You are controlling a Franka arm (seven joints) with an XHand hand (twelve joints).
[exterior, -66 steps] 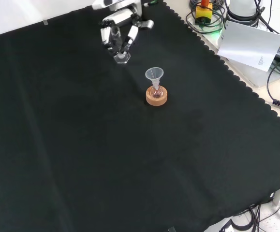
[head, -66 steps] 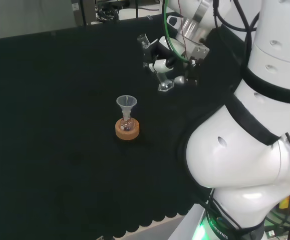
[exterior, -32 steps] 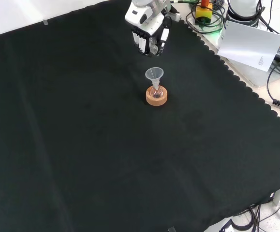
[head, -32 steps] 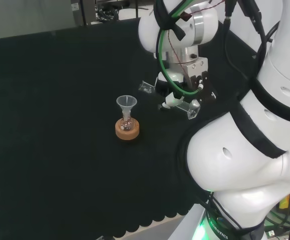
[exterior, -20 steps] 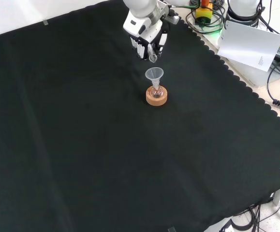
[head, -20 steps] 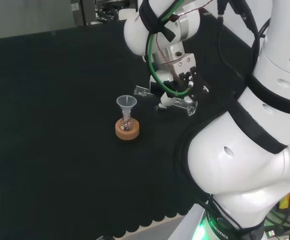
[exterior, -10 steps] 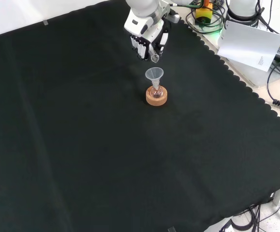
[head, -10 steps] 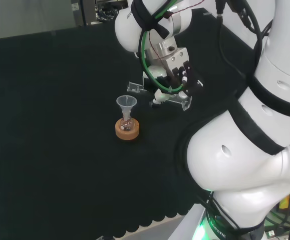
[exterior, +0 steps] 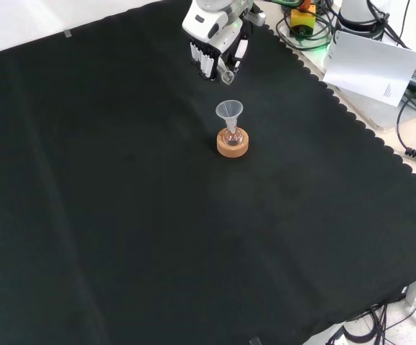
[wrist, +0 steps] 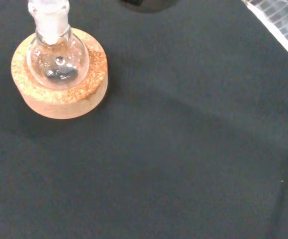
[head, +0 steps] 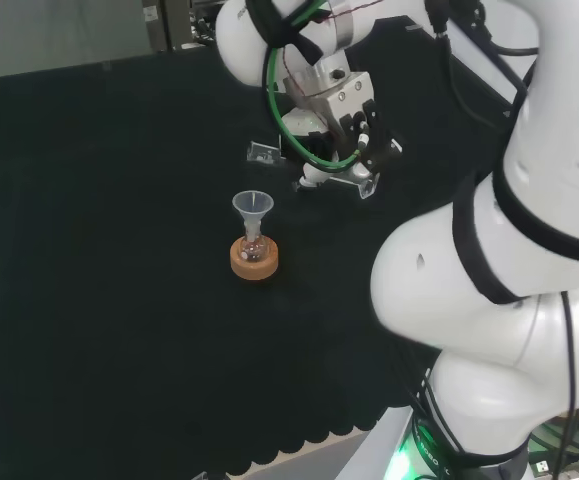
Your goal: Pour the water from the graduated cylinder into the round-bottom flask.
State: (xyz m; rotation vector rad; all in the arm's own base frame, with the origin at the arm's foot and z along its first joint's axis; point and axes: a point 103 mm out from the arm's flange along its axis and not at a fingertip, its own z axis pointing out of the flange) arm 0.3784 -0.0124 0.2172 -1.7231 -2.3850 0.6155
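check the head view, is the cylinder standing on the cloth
No, the hand holds the cylinder tipped on its side above the cloth.

Black cloth-covered surface (exterior: 121, 215) with a scalloped edge along the near side in the head view. Directly on it, a cork ring (exterior: 233, 144) bearing a round-bottom flask (wrist: 57, 59) with a clear funnel (head: 252, 206) in its neck.

Head, front views over cork stand (head: 254, 258); wrist view close above.
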